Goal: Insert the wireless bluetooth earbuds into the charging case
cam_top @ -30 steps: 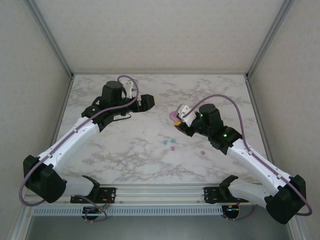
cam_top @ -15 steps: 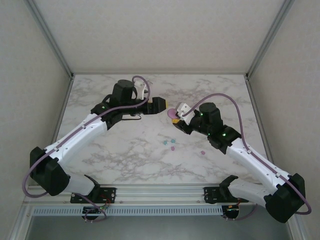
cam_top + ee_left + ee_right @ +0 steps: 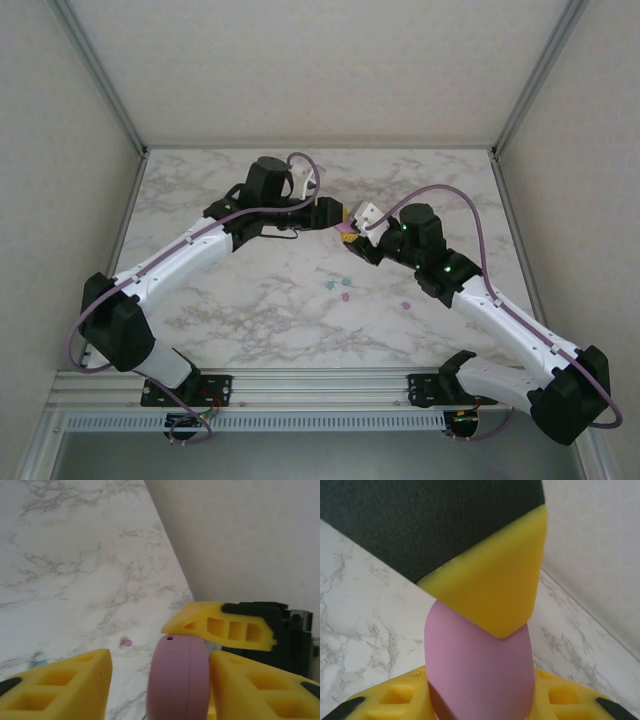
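The pink charging case (image 3: 480, 670) is held above the table with my right gripper (image 3: 477, 677) shut on it; the case's lid is closed. My left gripper (image 3: 160, 656) has come up to it from the left, its jaws open and standing either side of the case (image 3: 177, 680). Its right finger (image 3: 260, 685) is against the case, while a gap shows before its left finger (image 3: 60, 685). In the top view the two grippers meet at the case (image 3: 346, 230). Earbuds lie on the marble below: two teal ones (image 3: 329, 284), a pink one (image 3: 346, 296) and another pink one (image 3: 406, 305).
The marble table (image 3: 250, 300) is walled on the left, right and back. In the left wrist view a pink earbud (image 3: 126, 642) and a teal one (image 3: 39, 659) lie on the table beneath the grippers.
My left arm has swung right to the right gripper, and its jaws have narrowed around the pink case. The right arm and the case have stayed put.
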Action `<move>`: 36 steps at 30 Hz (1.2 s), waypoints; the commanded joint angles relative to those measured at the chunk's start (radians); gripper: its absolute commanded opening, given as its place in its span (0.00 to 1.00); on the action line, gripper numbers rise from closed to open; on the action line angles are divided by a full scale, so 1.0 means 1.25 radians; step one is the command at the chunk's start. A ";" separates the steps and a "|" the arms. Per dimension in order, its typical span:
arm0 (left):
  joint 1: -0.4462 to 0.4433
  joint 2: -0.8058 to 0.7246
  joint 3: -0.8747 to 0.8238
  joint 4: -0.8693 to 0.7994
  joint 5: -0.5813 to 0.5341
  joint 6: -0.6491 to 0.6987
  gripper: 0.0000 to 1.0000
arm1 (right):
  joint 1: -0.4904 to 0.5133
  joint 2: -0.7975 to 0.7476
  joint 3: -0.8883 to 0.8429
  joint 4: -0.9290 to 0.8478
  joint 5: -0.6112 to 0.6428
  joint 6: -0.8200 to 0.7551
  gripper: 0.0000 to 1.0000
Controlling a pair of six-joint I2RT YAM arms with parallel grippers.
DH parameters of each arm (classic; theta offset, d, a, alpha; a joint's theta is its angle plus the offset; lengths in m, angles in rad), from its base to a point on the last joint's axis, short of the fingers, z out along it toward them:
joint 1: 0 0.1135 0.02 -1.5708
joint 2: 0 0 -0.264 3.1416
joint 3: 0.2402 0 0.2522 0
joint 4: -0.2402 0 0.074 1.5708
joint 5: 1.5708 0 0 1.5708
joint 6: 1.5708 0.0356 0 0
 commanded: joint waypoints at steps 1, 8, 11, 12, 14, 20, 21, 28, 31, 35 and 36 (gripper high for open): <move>-0.006 0.012 0.025 0.005 0.026 -0.003 0.46 | -0.003 0.010 -0.001 0.070 -0.005 0.036 0.34; -0.007 -0.001 0.021 -0.007 0.018 0.003 0.28 | -0.003 0.043 0.021 0.076 -0.008 0.061 0.35; -0.005 -0.014 0.018 0.000 -0.017 -0.020 0.15 | -0.003 0.045 0.023 0.072 -0.016 0.048 0.39; -0.002 -0.019 0.011 0.013 -0.028 -0.047 0.13 | -0.003 0.042 0.021 0.073 -0.014 0.043 0.42; 0.012 -0.028 -0.009 0.052 -0.034 -0.118 0.09 | -0.005 0.028 0.010 0.078 -0.029 0.017 0.48; 0.048 -0.057 -0.086 0.232 0.038 -0.305 0.09 | -0.103 -0.029 -0.048 0.127 -0.218 -0.002 0.55; 0.050 -0.057 -0.085 0.240 0.051 -0.322 0.09 | -0.118 -0.031 -0.048 0.135 -0.245 0.002 0.57; 0.050 -0.059 -0.093 0.305 0.087 -0.387 0.09 | -0.143 -0.001 -0.018 0.173 -0.345 -0.011 0.59; 0.050 -0.059 -0.089 0.303 0.095 -0.387 0.10 | -0.150 0.034 0.007 0.190 -0.353 0.000 0.59; 0.049 -0.064 -0.085 0.281 0.103 -0.373 0.10 | -0.158 0.066 0.038 0.214 -0.364 0.016 0.60; 0.051 -0.066 -0.085 0.277 0.102 -0.372 0.10 | -0.160 0.071 0.041 0.221 -0.364 0.020 0.60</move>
